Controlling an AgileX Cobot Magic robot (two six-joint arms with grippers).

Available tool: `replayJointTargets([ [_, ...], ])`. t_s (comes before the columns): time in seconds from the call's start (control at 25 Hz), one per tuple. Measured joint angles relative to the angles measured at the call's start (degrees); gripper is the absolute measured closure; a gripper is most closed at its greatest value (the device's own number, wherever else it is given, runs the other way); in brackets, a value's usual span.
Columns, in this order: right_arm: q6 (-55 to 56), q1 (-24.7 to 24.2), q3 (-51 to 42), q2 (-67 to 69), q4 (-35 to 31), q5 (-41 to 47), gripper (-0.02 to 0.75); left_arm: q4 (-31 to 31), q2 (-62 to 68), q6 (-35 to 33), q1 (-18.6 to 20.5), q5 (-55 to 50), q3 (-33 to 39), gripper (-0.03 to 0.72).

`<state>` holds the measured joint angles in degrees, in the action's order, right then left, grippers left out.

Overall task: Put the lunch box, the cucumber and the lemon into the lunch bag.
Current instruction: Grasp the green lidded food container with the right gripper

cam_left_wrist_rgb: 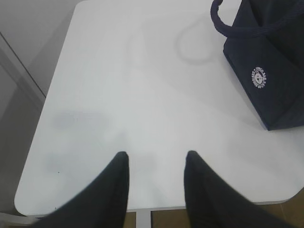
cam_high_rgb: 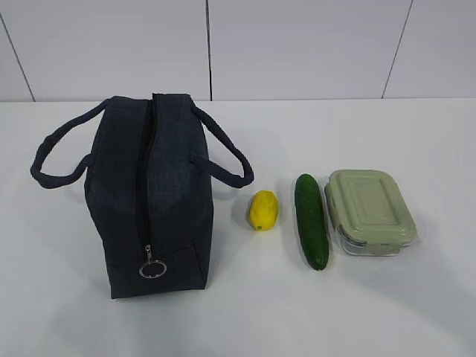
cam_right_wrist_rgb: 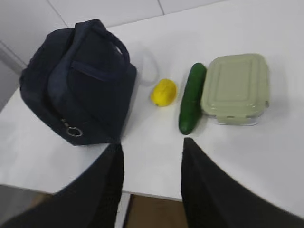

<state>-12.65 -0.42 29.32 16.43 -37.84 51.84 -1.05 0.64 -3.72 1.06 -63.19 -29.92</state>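
The dark navy lunch bag (cam_high_rgb: 152, 201) stands on the left of the white table, its top zipper closed and the silver ring pull (cam_high_rgb: 152, 269) hanging at the near end. To its right lie the yellow lemon (cam_high_rgb: 262, 210), the dark green cucumber (cam_high_rgb: 312, 221) and the lunch box (cam_high_rgb: 370, 212) with its sage-green lid, side by side. Neither arm shows in the exterior view. My left gripper (cam_left_wrist_rgb: 156, 159) is open over bare table, with the bag (cam_left_wrist_rgb: 266, 71) off to the upper right. My right gripper (cam_right_wrist_rgb: 151, 146) is open near the table's front edge, short of the cucumber (cam_right_wrist_rgb: 191, 97), lemon (cam_right_wrist_rgb: 164, 91) and lunch box (cam_right_wrist_rgb: 235, 88).
The table's front edge (cam_left_wrist_rgb: 142, 209) runs just under my left fingertips, with brown floor beyond it. Its left edge (cam_left_wrist_rgb: 45, 104) and rounded corners show in the left wrist view. A white panelled wall (cam_high_rgb: 297, 44) stands behind the table.
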Motion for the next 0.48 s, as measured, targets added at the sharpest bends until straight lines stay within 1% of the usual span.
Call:
replayJointTargets([
  [0.2,-8.6,0.0,0.0,13.5,-15.6,0.2,0.423,0.0,0.0,0.0,0.0,0.0,0.0,0.410],
  [0.4,-23.5,0.0,0.2,30.5,-33.1,4.9,0.423,0.0,0.0,0.0,0.0,0.0,0.0,0.412],
  [0.48,-28.4,0.0,1.2,36.8,-38.5,7.9,0.423,0.0,0.0,0.0,0.0,0.0,0.0,0.416],
])
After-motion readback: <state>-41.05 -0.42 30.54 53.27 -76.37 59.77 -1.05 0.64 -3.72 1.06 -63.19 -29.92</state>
